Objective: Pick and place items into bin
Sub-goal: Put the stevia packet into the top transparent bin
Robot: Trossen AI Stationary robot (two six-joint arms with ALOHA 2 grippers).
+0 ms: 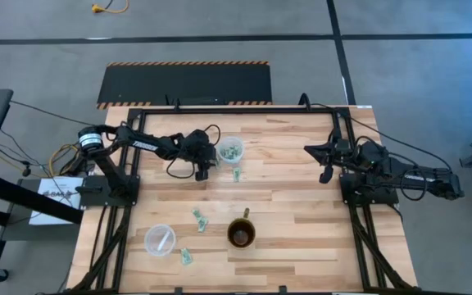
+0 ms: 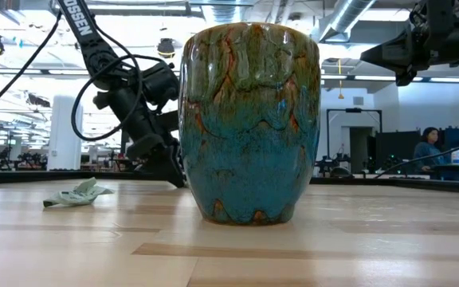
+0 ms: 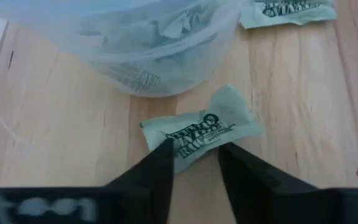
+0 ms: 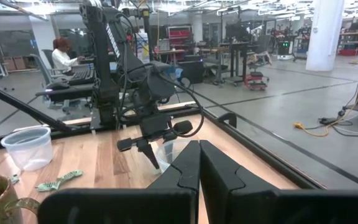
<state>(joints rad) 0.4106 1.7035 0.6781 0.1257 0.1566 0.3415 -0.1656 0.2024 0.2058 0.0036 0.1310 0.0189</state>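
1. Left gripper (image 3: 194,163) is down at the table's far middle, fingers spread astride a wrapper (image 3: 199,132), not yet pinching it.
2. Just beyond it stands the bin (image 3: 135,56), holding more wrappers.
3. Right gripper (image 4: 199,163), pressed together, hangs above the right edge.

This is a robotics lab in an open industrial hall. A butcher-block table (image 1: 285,176) stands on a grey concrete floor (image 1: 47,61), with a hazard-striped black mat (image 1: 185,82) at its 12 o'clock edge. Exposed ceiling ducts (image 2: 357,16) run overhead, rows of workstations (image 4: 185,59) fill the background, and a person (image 4: 61,56) sits at a desk.
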